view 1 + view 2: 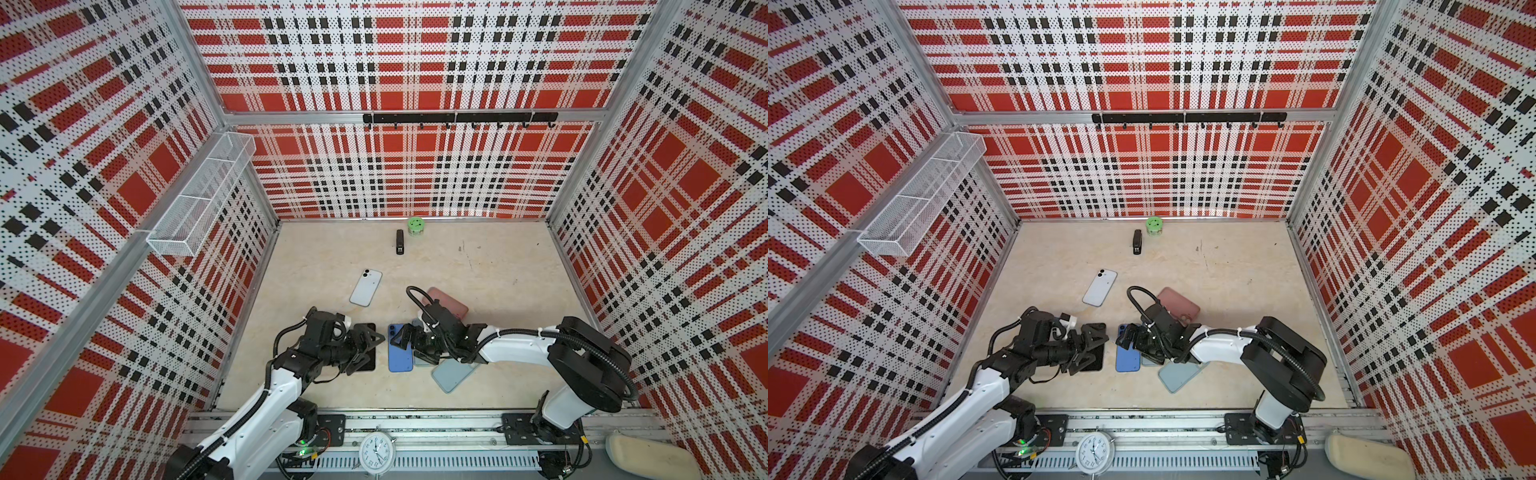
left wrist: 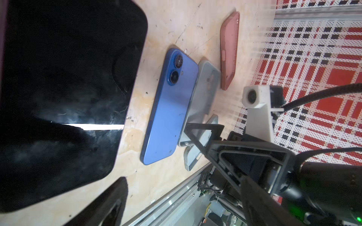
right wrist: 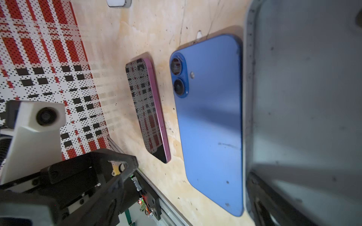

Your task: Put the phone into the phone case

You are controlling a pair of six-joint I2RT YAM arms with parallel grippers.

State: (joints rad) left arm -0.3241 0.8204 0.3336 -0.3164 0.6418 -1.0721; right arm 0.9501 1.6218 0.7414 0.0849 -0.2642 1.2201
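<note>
**Top views.** The blue phone (image 1: 400, 349) lay flat on the desk (image 1: 498, 270), back up, with its camera end towards 12 o'clock. The left claw (image 1: 368, 347) stood at the phone's 9 o'clock, over a dark phone (image 1: 367, 329). The right claw (image 1: 409, 347) stood at its 3 o'clock, over a grey translucent case (image 1: 420, 360). Both claws were spread wide and held nothing. A pale blue case (image 1: 453, 374) lay at 4 o'clock, a pink case (image 1: 451, 301) at 1 o'clock and a white phone (image 1: 366, 286) at 11 o'clock.

**Left wrist view.** The blue phone (image 2: 170, 109) lay just beside the grey translucent case (image 2: 205, 90). Their long edges appeared to touch, though the angle did not settle this.

**Right wrist view.** The blue phone (image 3: 209, 121) lay apart from the dark phone (image 3: 148, 109), which lay screen up.

**Handling.** The blue phone is judged to be the phone to fit, since it lay between the claws.
- It should be rigid, smooth and slippery. It lay flush with the desk, so there was little edge to catch.
- Take hold across the long sides near mid-length, clear of the camera bump.
- The case should be light and flexible. Pin it by its rim, or it is likely to slide as the phone is pressed in.
</note>
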